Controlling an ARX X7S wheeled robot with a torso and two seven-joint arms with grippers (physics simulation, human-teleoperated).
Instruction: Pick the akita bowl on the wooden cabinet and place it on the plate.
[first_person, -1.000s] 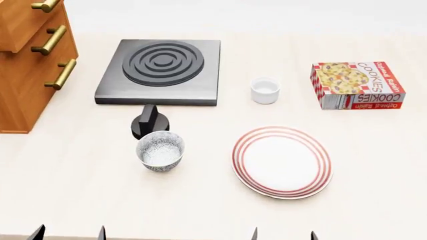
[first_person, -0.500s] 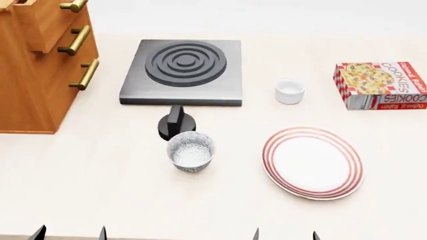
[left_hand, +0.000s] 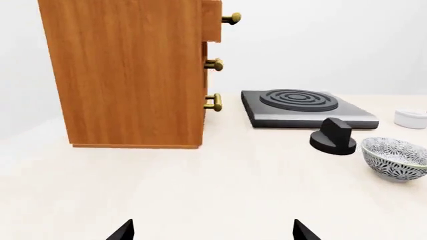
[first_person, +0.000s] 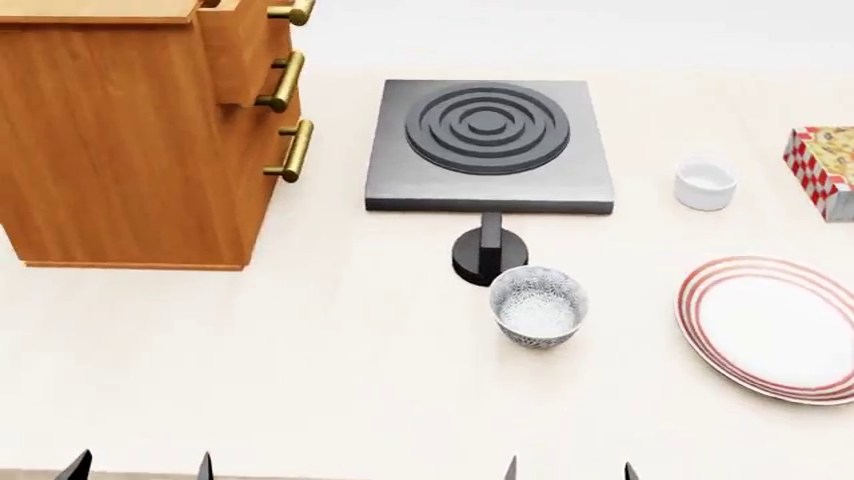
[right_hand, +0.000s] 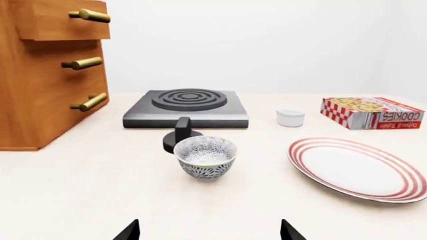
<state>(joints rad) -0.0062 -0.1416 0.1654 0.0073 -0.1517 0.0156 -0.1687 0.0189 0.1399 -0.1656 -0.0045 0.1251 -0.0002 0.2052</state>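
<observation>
The wooden cabinet (first_person: 120, 140) stands tall at the back left, also in the left wrist view (left_hand: 127, 75) and the right wrist view (right_hand: 33, 100). Only a sliver of its top shows, and the akita bowl on it is out of view. A look-alike net-patterned white bowl (first_person: 538, 306) sits on the table, apart from the plate (first_person: 781, 330) with red rings at the right edge. My left gripper (first_person: 140, 468) and right gripper (first_person: 570, 470) hang open and empty at the near edge, far from the cabinet. That bowl (right_hand: 205, 156) lies straight ahead of the right gripper (right_hand: 210, 232).
A grey square burner (first_person: 489, 145) with a black knob (first_person: 489, 255) in front of it sits behind the bowl. Right of it stand a plain white cup (first_person: 703, 184) and a cookie box (first_person: 827, 170). Brass drawer handles (first_person: 291, 150) stick out of the cabinet's right face.
The head view has swung left: burner, bowl, plate and box slid right in the picture, and much more of the cabinet shows. Both grippers stay open at the bottom edge.
</observation>
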